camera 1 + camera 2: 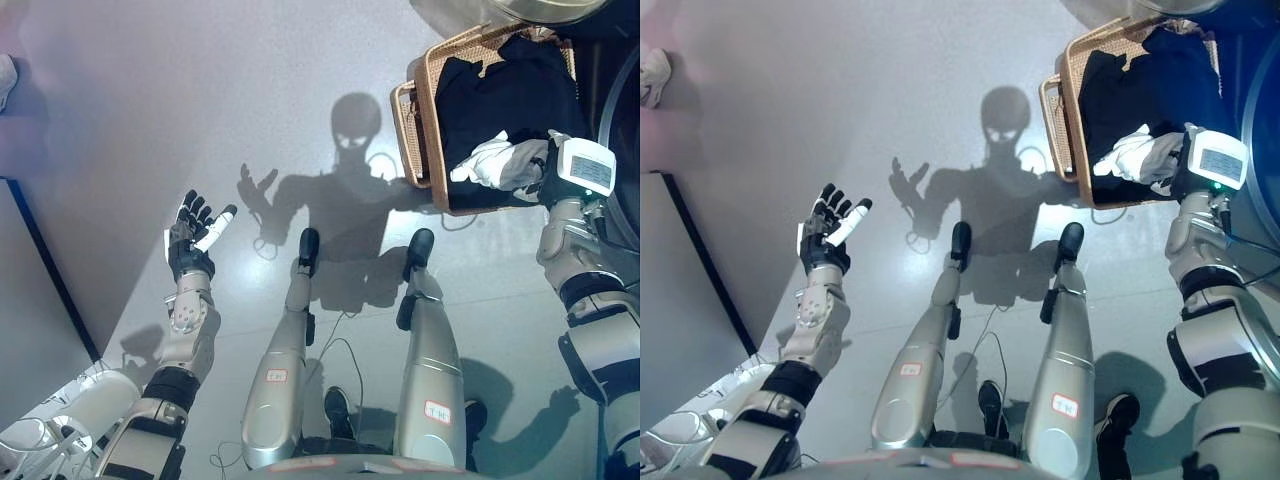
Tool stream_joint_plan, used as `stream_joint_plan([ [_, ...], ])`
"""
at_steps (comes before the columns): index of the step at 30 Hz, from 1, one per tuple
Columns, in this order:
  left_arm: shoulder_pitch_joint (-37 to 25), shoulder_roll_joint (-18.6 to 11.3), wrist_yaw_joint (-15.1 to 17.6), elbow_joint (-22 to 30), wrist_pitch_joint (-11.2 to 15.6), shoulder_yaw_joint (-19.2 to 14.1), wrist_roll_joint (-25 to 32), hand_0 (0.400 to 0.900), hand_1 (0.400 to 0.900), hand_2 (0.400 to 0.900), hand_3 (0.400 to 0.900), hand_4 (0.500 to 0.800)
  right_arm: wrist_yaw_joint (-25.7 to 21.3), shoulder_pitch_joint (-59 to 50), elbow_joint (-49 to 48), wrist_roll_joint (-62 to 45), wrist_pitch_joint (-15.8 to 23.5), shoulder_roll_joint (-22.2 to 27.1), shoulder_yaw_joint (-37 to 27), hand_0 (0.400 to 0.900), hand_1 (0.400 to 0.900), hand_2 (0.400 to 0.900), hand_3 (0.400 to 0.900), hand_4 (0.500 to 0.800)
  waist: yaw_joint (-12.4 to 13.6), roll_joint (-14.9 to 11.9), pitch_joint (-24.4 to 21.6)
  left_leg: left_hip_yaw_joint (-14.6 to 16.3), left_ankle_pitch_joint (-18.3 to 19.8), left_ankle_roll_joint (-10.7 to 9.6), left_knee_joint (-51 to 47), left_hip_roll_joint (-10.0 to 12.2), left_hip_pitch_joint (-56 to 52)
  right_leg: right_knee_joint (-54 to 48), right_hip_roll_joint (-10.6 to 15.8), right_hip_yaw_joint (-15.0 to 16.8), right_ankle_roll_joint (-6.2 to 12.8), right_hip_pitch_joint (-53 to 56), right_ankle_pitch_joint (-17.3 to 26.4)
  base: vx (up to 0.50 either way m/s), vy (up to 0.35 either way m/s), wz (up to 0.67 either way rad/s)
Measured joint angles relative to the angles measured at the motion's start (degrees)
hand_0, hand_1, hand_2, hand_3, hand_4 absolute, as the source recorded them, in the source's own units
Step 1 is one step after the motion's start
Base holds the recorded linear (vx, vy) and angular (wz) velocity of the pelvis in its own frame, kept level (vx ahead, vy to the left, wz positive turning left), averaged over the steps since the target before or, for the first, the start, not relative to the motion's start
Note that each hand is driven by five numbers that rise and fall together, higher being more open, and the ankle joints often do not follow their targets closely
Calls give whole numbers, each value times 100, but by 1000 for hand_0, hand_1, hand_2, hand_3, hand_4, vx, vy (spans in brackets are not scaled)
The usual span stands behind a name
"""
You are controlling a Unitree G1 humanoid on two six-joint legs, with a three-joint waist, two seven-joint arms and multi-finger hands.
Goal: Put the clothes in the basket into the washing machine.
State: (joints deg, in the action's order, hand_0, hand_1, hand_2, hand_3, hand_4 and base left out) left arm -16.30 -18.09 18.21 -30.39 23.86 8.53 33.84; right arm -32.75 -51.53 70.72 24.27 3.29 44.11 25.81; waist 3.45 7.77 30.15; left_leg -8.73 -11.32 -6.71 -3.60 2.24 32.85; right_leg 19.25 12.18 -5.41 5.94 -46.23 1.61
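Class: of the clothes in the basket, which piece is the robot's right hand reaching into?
The white cloth, lying at the basket's near edge; the others are dark. The right hand meets it.

right hand fingers hidden among clothes, basket far side just below frame top

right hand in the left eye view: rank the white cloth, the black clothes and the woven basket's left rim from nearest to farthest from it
From the right hand, at the basket's lower right:
1. Crumpled white cloth, right at the hand, just to its left.
2. Black clothes, piled above it, filling the basket.
3. Tan woven basket's left rim, on the far side of the pile.
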Motion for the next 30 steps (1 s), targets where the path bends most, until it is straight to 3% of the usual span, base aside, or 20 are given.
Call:
stream_joint_plan([
  [5, -2, -3, -3, 251, 10, 9, -2, 900, 900, 900, 900, 800, 63, -64, 128, -71, 14, -13, -2, 900, 900, 900, 900, 800, 19, 12, 6, 61, -18, 0, 19, -29, 169, 91, 13, 79, -8, -241, 3, -17, 23, -4],
  [6, -3, -5, -4, 288, 19, 10, -3, 900, 900, 900, 900, 800, 80, -122, 236, -74, 5, -13, -3, 724, 724, 724, 724, 694, 25, 12, 6, 76, -20, 2, 22, -34, 185, 92, 12, 103, -8, -263, 3, 0, 0, 0],
  [7, -2, -6, -5, 304, 20, 10, -2, 900, 900, 900, 900, 800, 93, -151, 279, -83, -17, -4, -3, 724, 724, 724, 724, 694, 35, 12, 6, 95, -22, 4, 22, -40, 189, 104, 12, 128, -8, -284, 3, -27, 34, -5],
  [8, 0, -10, -5, 306, 20, 10, -1, 900, 900, 900, 900, 800, 96, -187, 317, -82, -27, -2, -3, 400, 400, 400, 400, 500, 36, 12, 6, 114, -22, 4, 22, -47, 195, 129, 13, 154, -7, -317, 2, -23, 44, -6],
  [30, 72, -149, -3, 887, 169, -153, -27, 900, 900, 900, 900, 800, 326, -633, 355, -193, -105, 254, -8, 400, 400, 400, 400, 500, 87, 12, 6, 220, -47, -6, 131, -145, 528, 389, 67, 338, -36, -819, -8, -17, 1, -1],
])
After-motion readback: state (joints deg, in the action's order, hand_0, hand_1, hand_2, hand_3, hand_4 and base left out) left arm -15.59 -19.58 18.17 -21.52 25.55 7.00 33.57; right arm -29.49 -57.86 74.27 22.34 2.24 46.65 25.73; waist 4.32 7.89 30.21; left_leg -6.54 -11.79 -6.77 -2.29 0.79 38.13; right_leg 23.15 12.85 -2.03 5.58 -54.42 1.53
